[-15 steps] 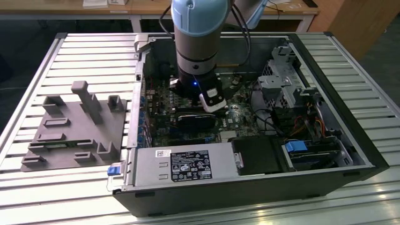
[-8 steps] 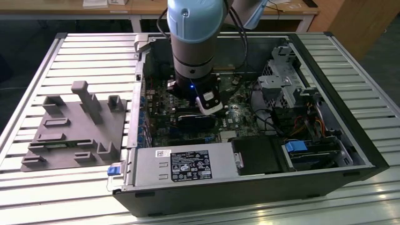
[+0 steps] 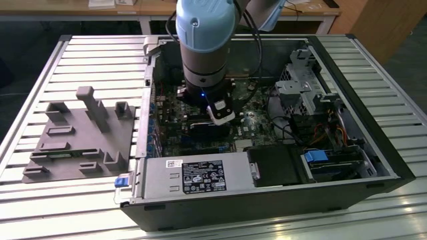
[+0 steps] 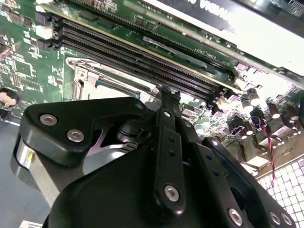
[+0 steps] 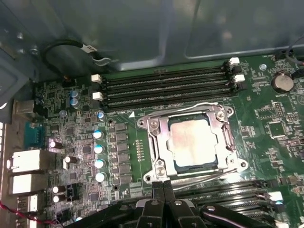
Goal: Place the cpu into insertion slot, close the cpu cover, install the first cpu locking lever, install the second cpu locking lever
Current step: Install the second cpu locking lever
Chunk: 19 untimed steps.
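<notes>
Inside the open computer case (image 3: 373, 165), near the middle of the motherboard (image 5: 80, 142), the gripper (image 5: 163, 187) hangs low with its fingertips pressed together and nothing between them, just beside the edge of the insertion slot (image 5: 156, 166) that faces the nearer bank of memory slots (image 5: 223, 192). In the first wrist view the cpu (image 5: 191, 140) already lies flat in that slot, its pale metal top showing through the window of the cpu cover (image 5: 159, 137), which lies down over it. A thin locking lever (image 5: 204, 177) runs along the slot's near edge, close to the fingertips; whether it is hooked under its catch cannot be told. The risk here, as I judge it, is a sideways slip: the closed tips sit between lever and memory slots, so a push slightly off line could ride over the wire and strike the slot latches or small board parts, or leave the lever sprung.
</notes>
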Motion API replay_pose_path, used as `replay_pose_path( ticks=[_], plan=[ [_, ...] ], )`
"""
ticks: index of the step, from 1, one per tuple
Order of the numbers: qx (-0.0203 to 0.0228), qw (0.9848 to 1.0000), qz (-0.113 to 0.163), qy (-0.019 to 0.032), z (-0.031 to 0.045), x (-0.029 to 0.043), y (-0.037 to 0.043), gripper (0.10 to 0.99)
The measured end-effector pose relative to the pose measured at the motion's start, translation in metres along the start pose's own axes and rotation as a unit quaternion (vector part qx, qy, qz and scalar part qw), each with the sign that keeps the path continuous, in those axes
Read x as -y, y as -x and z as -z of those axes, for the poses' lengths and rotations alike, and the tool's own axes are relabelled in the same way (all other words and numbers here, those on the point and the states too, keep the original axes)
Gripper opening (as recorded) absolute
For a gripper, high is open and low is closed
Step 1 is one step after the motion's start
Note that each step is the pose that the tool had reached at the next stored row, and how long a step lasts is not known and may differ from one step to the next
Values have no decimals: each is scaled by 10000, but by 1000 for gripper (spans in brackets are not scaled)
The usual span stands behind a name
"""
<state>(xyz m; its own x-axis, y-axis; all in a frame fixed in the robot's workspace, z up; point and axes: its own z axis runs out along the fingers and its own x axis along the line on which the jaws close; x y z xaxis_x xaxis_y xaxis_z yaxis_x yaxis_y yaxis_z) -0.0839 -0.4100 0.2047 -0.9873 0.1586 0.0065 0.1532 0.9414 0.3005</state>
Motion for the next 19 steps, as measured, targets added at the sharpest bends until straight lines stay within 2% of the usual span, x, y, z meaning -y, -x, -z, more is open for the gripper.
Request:
replay_pose_path(
  ticks=[3, 9, 13, 19],
  plan=[
    [-10, 10000, -2, 62, -21, 12, -21, 102],
    [-21, 9999, -5, 133, -76, 41, -39, 102],
    [-25, 9999, -7, 159, -116, 56, -48, 102],
    [-28, 9998, -7, 182, -135, 57, -74, 102]
  ],
)
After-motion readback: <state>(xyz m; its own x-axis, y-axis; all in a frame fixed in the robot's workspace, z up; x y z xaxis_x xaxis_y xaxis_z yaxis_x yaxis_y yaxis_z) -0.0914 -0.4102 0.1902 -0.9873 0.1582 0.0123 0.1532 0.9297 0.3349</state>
